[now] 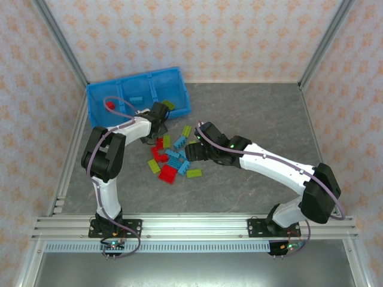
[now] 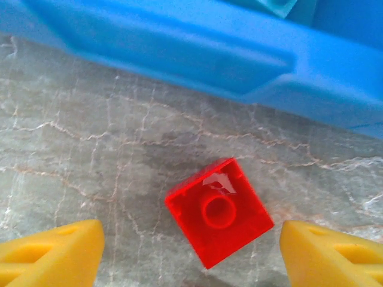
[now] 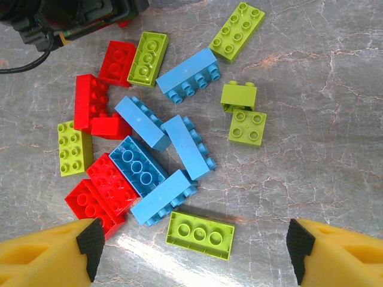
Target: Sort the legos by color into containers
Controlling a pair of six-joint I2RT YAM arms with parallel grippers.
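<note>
Legos loose beside blue tray

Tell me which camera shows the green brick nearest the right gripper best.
Right wrist view: the green brick lies close up and unblocked, its three rings plain. The top external view shows the green brick small, at the pile's near right edge, with its details lost.

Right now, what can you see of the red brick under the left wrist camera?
The small red square plastic brick is glossy, with one round ring on its upturned face. It lies flat on the grey marbled table, turned cornerwise, just short of the bright-blue plastic tray's wall. The left gripper's jaws stand open either side, clear of it.
</note>
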